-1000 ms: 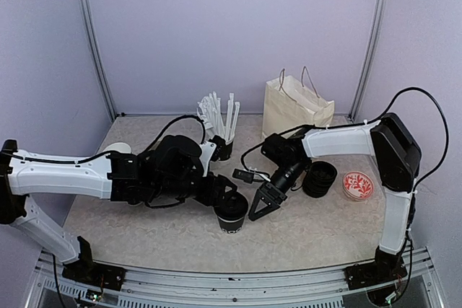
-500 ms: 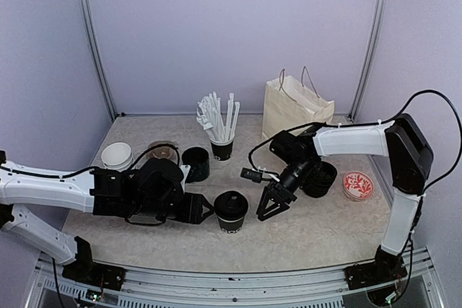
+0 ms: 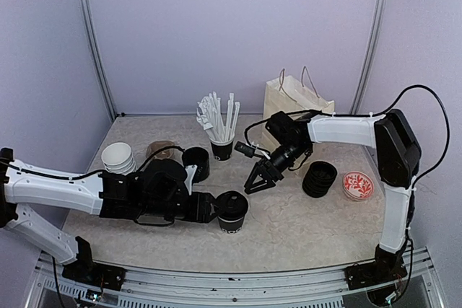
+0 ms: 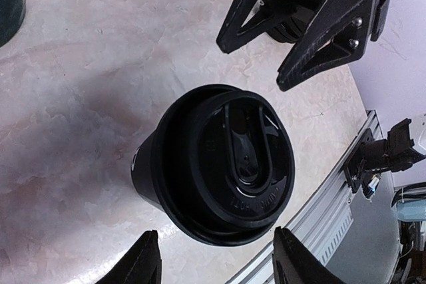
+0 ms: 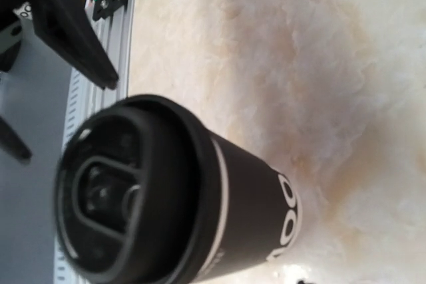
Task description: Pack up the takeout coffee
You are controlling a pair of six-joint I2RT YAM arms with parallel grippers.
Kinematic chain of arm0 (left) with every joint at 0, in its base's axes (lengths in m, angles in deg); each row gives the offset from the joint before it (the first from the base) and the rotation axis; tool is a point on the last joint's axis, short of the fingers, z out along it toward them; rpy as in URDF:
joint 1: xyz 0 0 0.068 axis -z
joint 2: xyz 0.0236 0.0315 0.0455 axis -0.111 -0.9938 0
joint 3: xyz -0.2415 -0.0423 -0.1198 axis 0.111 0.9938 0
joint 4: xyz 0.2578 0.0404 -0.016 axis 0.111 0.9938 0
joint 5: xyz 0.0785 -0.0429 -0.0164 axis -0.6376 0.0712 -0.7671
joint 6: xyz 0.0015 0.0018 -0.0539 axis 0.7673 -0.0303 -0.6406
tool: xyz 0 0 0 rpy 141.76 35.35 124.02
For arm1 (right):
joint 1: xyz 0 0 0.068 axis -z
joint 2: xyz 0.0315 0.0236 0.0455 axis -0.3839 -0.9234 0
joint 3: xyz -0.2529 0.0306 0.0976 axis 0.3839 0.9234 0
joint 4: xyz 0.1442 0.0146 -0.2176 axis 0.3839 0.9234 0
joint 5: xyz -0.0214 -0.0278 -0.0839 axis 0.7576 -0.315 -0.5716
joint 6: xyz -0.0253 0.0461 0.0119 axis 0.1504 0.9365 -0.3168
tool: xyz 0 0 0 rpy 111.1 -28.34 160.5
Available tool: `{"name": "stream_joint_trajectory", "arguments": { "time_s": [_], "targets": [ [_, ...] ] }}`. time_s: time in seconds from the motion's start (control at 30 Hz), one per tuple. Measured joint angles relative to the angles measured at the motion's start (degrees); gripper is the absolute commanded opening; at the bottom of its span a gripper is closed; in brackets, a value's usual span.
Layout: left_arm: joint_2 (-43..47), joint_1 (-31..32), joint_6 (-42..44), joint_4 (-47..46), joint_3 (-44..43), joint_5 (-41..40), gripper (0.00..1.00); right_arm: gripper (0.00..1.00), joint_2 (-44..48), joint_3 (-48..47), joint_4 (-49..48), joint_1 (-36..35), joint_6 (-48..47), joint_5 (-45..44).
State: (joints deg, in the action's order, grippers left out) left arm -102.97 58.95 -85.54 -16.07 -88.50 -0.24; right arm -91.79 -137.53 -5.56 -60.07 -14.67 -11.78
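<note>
Two moves: left claw (image 3: pixel 211 207) nearer lidded cup (image 3: pixel 232 208), right claw (image 3: pixel 258 185) pulled back.

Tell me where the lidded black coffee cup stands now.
In the top view the lidded cup stands upright near the front edge of the table, about the middle, just ahead of the open left gripper; the right gripper hangs beyond it.

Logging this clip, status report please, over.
Left gripper open, just short of lidded cup. Right gripper open, empty, between cup and paper bag. Cup upright on table, unbagged.
</note>
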Motion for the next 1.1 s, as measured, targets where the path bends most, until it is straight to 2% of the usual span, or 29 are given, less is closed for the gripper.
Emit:
{"name": "stream_joint_trajectory", "arguments": {
  "time_s": [0.23, 0.47, 0.67, 1.1],
  "targets": [
    [-2.93, -1.25, 1.05, -2.69, 0.13, 0.42, 0.56, 0.53, -2.64, -0.07, 0.09, -1.33, 0.33, 2.45],
    [-4.94, -2.27, 1.79, -5.86, 0.42, 1.4, 0.51, 0.46, -4.07, -0.04, 0.15, -1.95, 0.33, 4.9],
    [-6.03, -2.38, 3.1, -7.93, 0.74, 1.38, 0.51, 0.43, -5.22, 0.13, 0.52, -1.2, 0.72, 6.29],
    [-9.33, -0.72, 5.57, -23.69, 7.28, -6.43, 0.52, 0.42, -6.19, 0.72, 0.13, -0.94, 4.09, 8.68]
  ]
}}
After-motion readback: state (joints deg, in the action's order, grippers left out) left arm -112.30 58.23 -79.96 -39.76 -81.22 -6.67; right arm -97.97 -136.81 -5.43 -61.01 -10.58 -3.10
